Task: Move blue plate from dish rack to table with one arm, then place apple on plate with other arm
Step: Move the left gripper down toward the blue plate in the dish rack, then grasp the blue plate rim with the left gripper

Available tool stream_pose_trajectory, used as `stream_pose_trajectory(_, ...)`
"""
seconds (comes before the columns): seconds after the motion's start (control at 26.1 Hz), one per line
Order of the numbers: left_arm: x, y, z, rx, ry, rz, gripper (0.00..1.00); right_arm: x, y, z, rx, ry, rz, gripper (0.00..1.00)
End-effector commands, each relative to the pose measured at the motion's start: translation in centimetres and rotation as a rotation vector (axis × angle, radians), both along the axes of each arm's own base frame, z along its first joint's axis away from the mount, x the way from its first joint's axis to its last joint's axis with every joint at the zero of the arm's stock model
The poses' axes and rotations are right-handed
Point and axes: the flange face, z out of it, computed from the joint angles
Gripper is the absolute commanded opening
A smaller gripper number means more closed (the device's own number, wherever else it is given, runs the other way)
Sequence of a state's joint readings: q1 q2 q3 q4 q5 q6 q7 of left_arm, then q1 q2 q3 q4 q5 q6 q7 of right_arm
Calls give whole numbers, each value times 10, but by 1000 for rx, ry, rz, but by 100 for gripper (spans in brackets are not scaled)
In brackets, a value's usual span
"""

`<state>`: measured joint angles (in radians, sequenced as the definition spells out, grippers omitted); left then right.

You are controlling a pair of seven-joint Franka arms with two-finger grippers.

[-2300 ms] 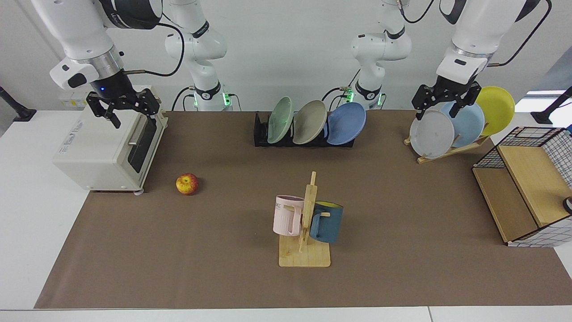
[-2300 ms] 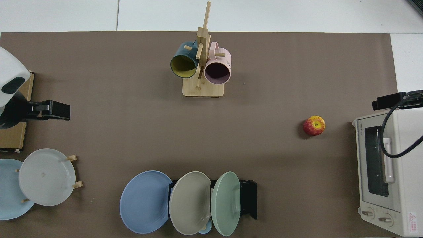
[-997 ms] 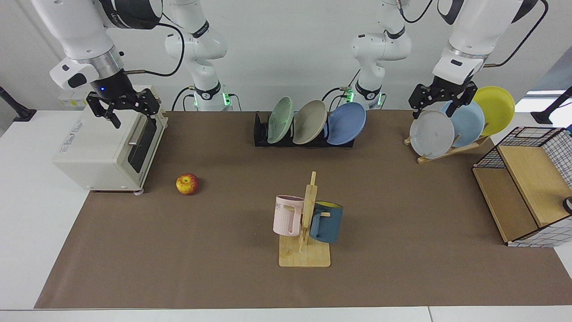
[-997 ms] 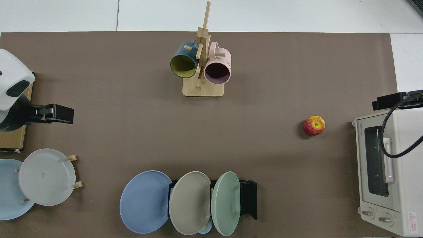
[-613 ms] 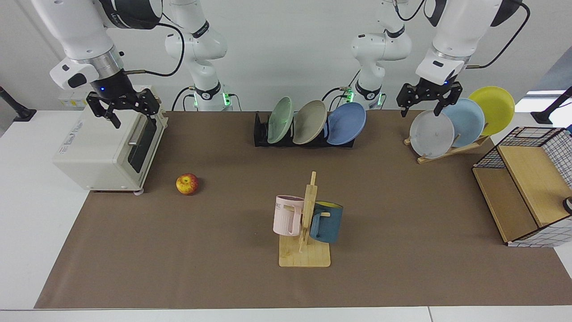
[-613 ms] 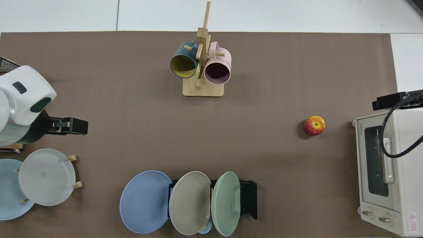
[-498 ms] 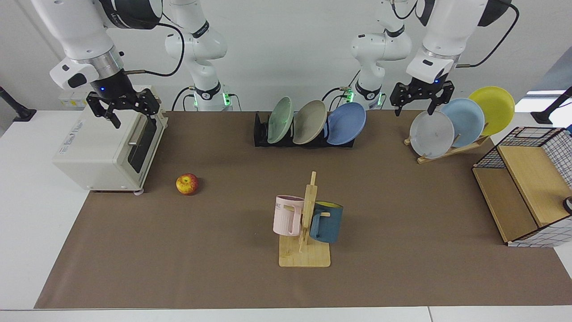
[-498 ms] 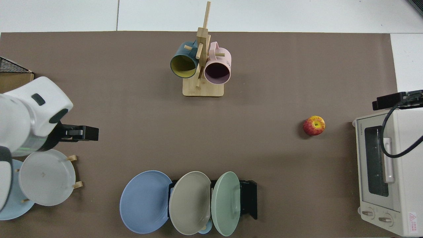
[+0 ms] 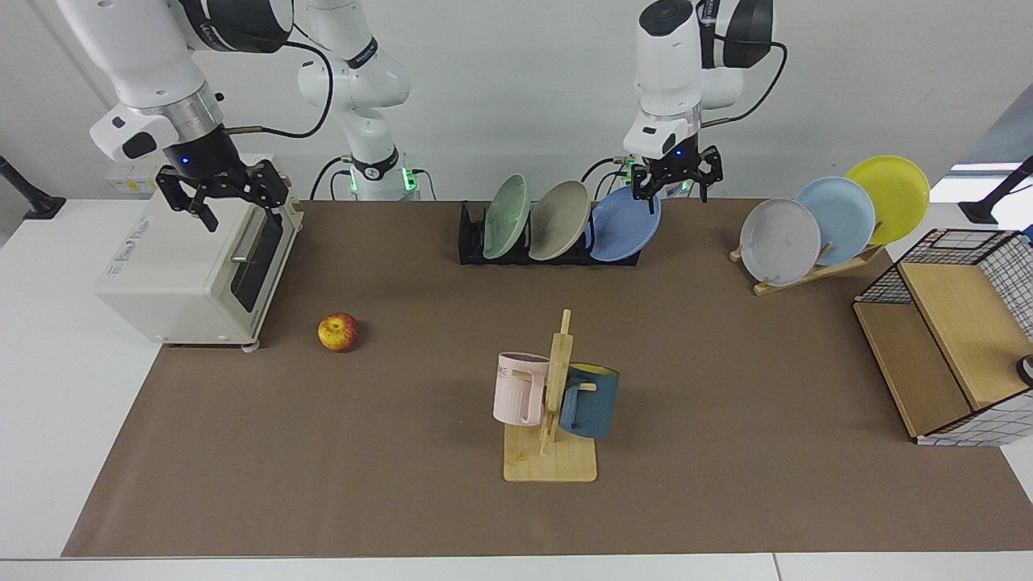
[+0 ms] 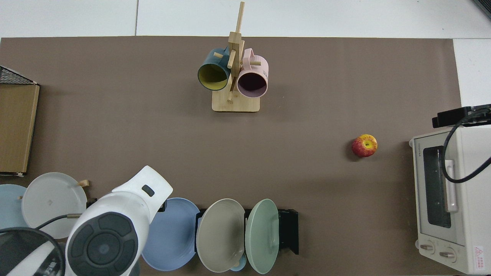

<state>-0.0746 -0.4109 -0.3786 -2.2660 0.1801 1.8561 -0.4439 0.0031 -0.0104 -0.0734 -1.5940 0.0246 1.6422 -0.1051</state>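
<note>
Just swung my left claw (image 9: 676, 184) over from the wooden plate stand (image 9: 807, 270). It's now right above the top edge of the blue plate (image 9: 623, 226), open and empty, so the grab is next. That plate sits below it at the near end of the dish rack (image 9: 472, 242). Right claw (image 9: 234, 196) waits over the toaster oven (image 9: 177, 266), open; the apple (image 9: 338, 332) lies beside the oven on the table (image 9: 726, 403). From above the arm hides the claw, so I can't judge rim alignment.

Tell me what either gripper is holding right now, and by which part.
Nothing is held. The left gripper hangs open just above the top rim of the blue plate in the dish rack. The right gripper waits open over the toaster oven.
</note>
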Motion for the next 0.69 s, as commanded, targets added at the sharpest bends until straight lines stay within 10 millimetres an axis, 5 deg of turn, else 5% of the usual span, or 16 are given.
stream_pose_trajectory(0.0, -36, 17, -24, 35, -53, -2, 100, 1, 1, 2, 0, 7, -24, 100)
stream_pose_trajectory(0.11, -52, 1, -58, 49, -88, 18, 100, 1, 1, 2, 0, 9, -24, 100)
stream_pose_trajectory(0.27, -56, 2, -62, 52, -92, 30, 100, 1, 1, 3, 0, 7, -24, 100)
stream_pose_trajectory(0.5, -74, -11, -101, 103, -54, 3, 99, 1, 1, 3, 0, 7, -24, 100)
stream_pose_trajectory(0.65, -74, -11, -107, 106, -25, -12, 87, 1, 1, 3, 0, 7, -24, 100)
